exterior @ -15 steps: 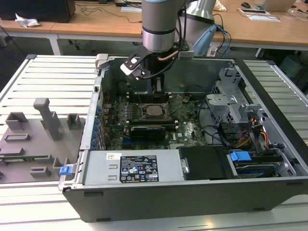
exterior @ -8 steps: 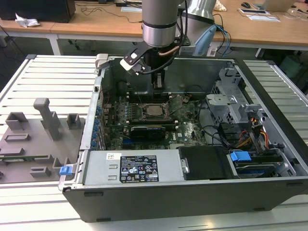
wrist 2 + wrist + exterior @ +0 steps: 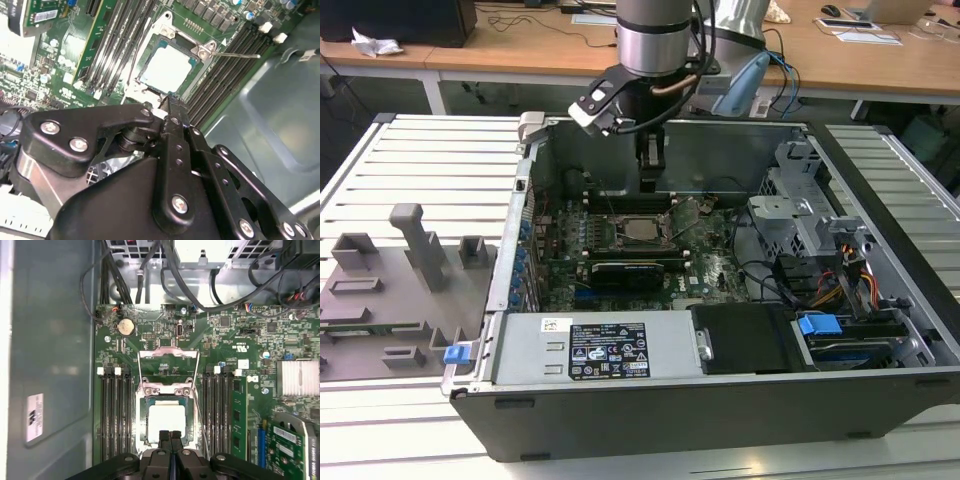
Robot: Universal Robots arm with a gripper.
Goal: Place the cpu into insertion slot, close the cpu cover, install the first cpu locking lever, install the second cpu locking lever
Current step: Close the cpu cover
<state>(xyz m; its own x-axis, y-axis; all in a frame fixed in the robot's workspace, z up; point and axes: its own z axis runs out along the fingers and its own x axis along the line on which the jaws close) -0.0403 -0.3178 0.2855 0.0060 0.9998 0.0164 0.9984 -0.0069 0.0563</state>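
cpu (image 3: 164, 422) sits flat in insertion slot (image 3: 141, 425), mid-frame in exterior view. cpu cover (image 3: 167, 365) flipped open just beside slot. Gripper (image 3: 170, 436) fingers pressed together, gripping nothing, tips well above slot. All inside open computer case (image 3: 720, 410) on slatted white bench (image 3: 420, 150). Wooden desks (image 3: 500, 50) across frame top.

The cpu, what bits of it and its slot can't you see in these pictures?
First wrist view: the gripper covers one edge of the cpu.
Second wrist view: the gripper hides one corner of the insertion slot.
Exterior view: the cpu is too small to see well; the gripper hangs above it.
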